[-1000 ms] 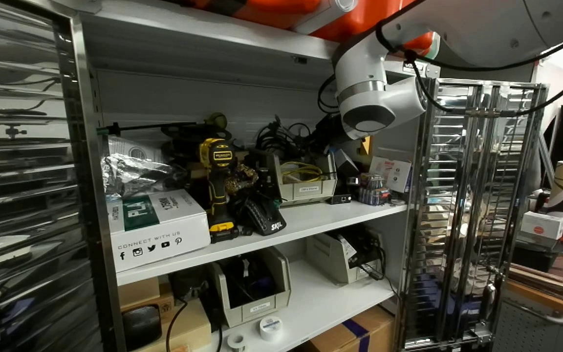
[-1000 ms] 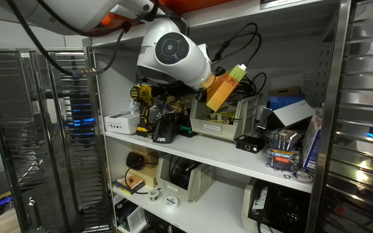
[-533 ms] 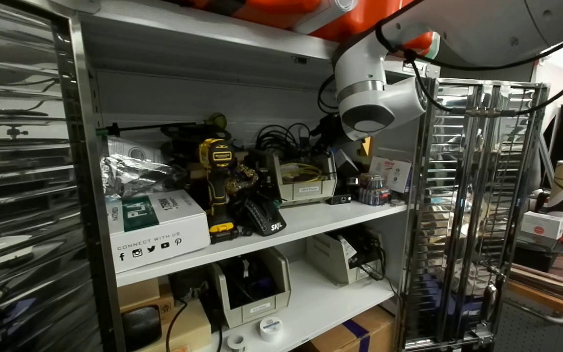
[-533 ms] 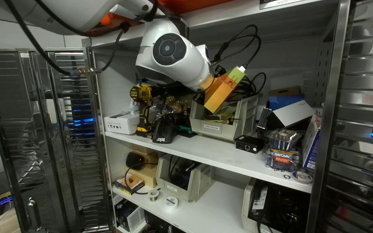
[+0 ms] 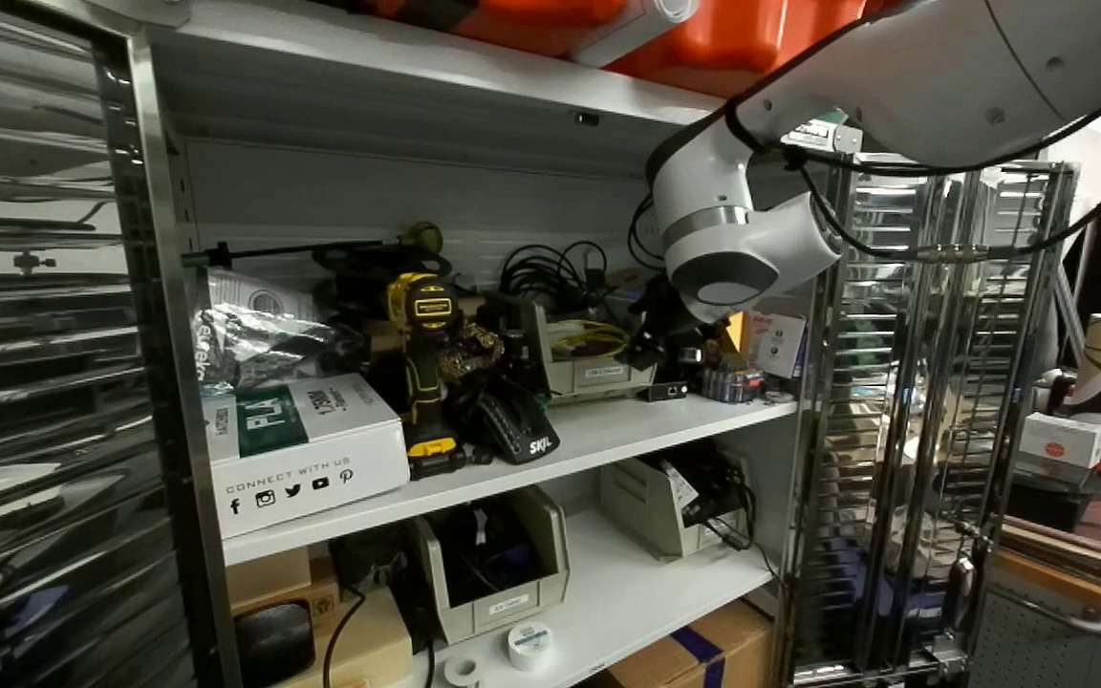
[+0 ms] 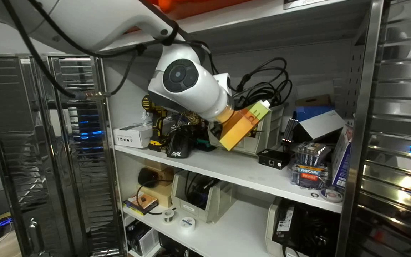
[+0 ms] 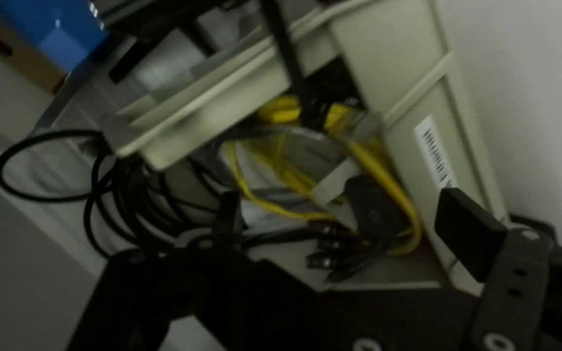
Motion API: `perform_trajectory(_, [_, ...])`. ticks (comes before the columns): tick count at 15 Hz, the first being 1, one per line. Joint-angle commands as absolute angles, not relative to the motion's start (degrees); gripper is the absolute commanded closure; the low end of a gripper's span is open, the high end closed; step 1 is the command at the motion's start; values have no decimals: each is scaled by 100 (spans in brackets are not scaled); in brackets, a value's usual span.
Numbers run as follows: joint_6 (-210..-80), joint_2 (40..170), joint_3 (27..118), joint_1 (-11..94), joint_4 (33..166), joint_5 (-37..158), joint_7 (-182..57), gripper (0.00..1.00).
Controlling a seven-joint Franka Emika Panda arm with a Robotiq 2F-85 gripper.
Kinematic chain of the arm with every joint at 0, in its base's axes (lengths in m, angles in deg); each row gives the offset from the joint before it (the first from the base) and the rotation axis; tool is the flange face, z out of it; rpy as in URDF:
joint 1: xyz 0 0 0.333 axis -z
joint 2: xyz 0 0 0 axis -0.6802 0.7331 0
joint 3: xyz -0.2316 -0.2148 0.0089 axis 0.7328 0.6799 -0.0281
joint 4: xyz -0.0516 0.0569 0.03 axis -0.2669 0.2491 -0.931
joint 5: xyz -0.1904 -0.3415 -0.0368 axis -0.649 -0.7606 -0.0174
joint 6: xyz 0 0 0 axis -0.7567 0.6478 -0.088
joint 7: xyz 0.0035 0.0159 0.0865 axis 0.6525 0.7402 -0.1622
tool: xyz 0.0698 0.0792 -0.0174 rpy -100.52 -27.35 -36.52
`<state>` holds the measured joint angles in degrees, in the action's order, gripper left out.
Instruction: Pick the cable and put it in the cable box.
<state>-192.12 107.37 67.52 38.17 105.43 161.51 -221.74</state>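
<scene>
The metal cabinet (image 6: 360, 114) was dim inside, its upper shelf (image 6: 241, 167) running white across the view. I had the gripper (image 7: 347, 229) hanging there with its fingers (image 7: 471, 239) spread wide and nothing pinched between them. Ahead, inside that span in the wrist view, lay the yellow Ethernet cable (image 7: 382, 173); its clearest strand slanted across the line joining the fingertips, so closing would, I judged, cross the strand rather than follow it. How far beyond the tips it sat I couldn't tell. Around it stood the beige parts bin (image 7: 398, 73), its label (image 7: 434, 151) showing near one finger. Past the opposite finger, outside the span, a black cable coil (image 7: 127, 200) spilled about the bin's far end. I couldn't be sure which cable was wanted, but the yellow one looked better placed for a forward reach. Down on the lower shelf (image 6: 248, 221), an open-fronted bin (image 6: 223, 200) seemed a possible cable box, its lettering too small to read.
</scene>
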Motion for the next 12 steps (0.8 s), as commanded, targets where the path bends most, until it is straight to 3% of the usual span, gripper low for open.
perform_trajectory(1, [-19433, 10106, 6685, 3805, 11482, 15997, -21796, 0])
perform_trajectory(12, [-20022, 9051, 6577, 3758, 15014, 14321, -19193, 0])
